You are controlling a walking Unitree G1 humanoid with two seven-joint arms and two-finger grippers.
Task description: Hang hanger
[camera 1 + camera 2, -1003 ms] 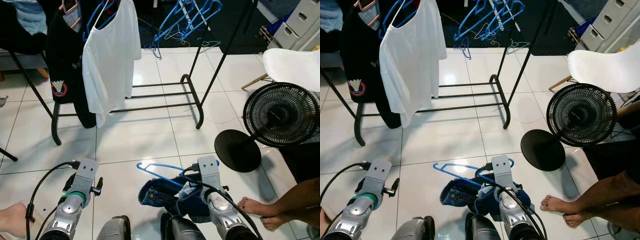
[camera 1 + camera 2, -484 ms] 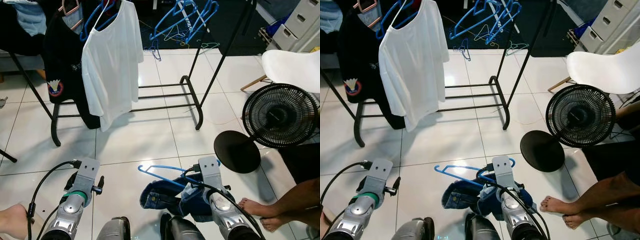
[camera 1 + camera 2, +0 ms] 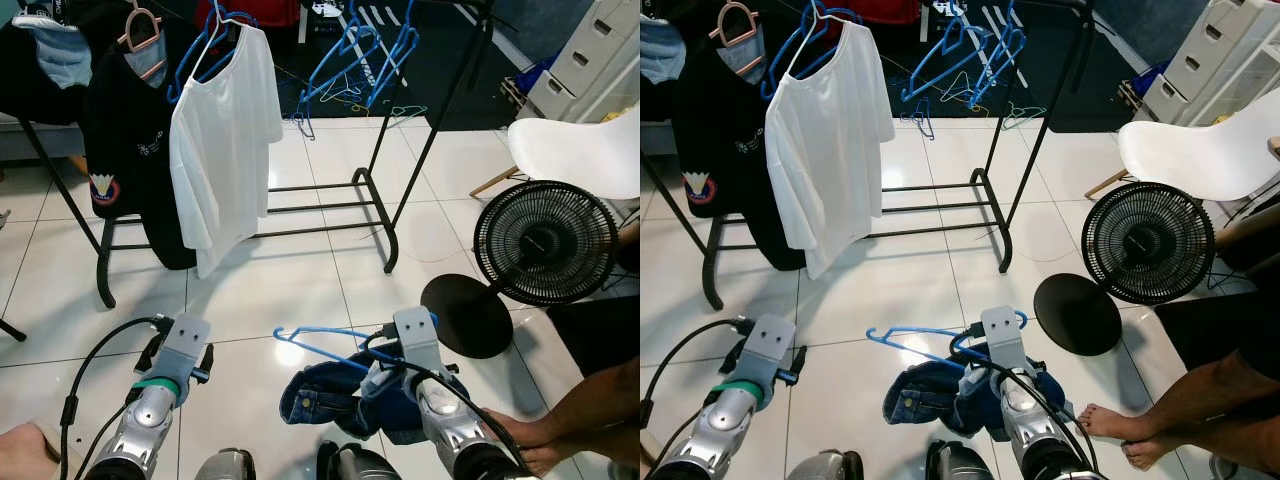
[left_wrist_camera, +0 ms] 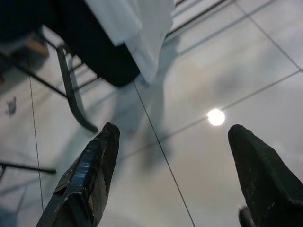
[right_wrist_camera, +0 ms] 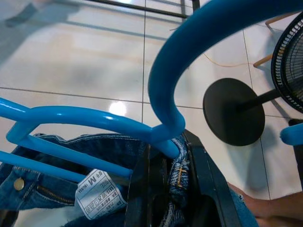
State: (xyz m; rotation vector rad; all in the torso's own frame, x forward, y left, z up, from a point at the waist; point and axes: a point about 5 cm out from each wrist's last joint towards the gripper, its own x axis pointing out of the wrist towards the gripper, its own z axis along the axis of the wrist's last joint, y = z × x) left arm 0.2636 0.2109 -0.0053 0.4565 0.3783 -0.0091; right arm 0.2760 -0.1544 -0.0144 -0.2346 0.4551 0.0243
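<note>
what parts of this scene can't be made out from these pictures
- Top rail of the black metal clothes rack: cut off by the top edge in both eye views.
- Right gripper: in the eye views its own silver arm hides the jaws; the right wrist view shows them shut on the blue plastic hanger carrying blue denim jeans.
- Jeans label: print too small.
- Person's bare foot: body cut off by the right edge.

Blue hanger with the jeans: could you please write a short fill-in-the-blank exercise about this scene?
1. The right gripper is shut on a blue hanger that carries ____ jeans.
2. On the clothes rack a ____ T-shirt hangs beside a black garment.
3. The left gripper is ____ and holds nothing.

Missing words: blue; white; open
</note>
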